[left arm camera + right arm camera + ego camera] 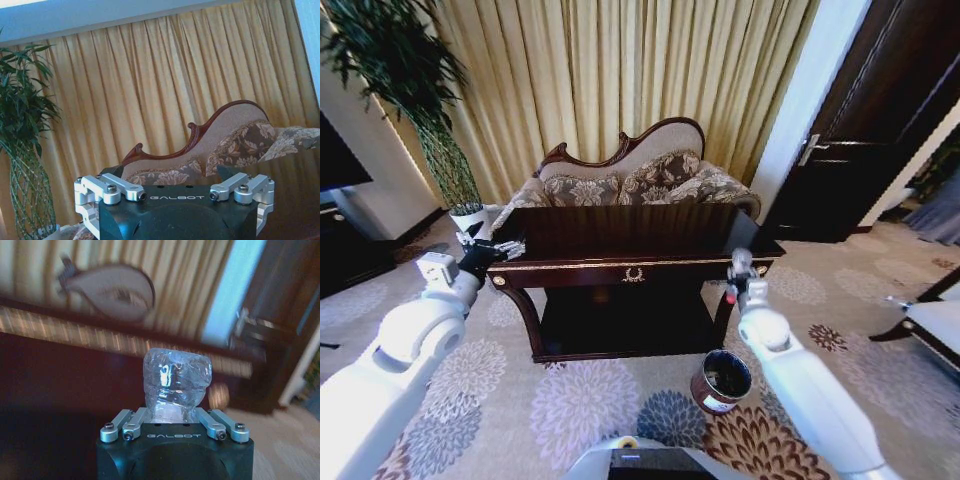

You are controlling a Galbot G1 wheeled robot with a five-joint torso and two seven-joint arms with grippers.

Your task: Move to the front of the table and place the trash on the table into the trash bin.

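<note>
From the head view the robot stands squarely before the table point(632, 262), so the approach looks done; the dark top reads bare of the bottle, though wads as small as paper scraps could not be told from here. The right gripper point(737, 282) hangs off the table's front right corner, with a dab of red beside it that I take for the bottle's cap or label, and the trash bin point(720, 380) sits on the carpet below and slightly inward of it — tilted toward the camera, its mouth open and dark. The left gripper point(492, 251) is held up at the table's left end, near the white plant pot point(470, 222). In the left wrist view the left gripper point(178, 192) faces the sofa point(235, 142) and curtains point(165, 80) with nothing between its linkages; its dark fingertips show above them, wide apart, so the gripper is open. In the right wrist view the right gripper point(175, 422) has its fingers clamped on the clear plastic bottle point(176, 385), whose crumpled body stands up out of the jaws, the table's gold-trimmed edge behind it. By my reading the pick is made and the carry is partway — what is left is to bring the bottle over the bin's mouth and let go, then deal with any paper wads.
</note>
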